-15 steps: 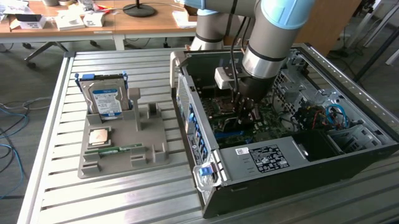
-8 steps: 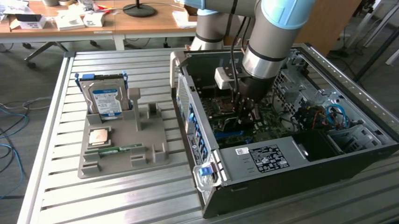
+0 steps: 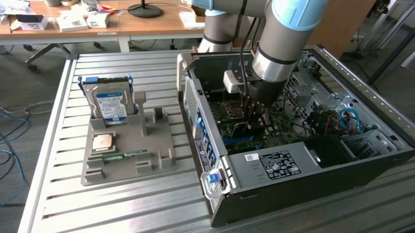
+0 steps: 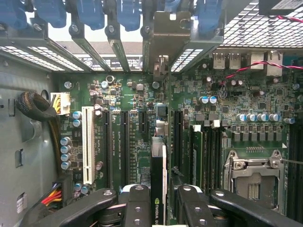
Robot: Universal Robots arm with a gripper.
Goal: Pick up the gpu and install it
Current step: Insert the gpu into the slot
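Inside the open black computer case point(image 3: 304, 160), the black gripper point(image 4: 158, 198) pinches the thin black gpu point(image 4: 158, 156) edge-on — seen from the wrist. The exterior view adds the grey slatted tabletop point(image 3: 58, 145) — and a silver boxy hard drive point(image 3: 112, 104) upright in its grey holder.

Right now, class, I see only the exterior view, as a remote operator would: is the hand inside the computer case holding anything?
Observer: Yes. The wrist view shows the hand shut on the gpu, edge-on between its fingers.
Operator: How does the card lie over the board?
Observer: Parallel to the long black slots, apart from the white slot.
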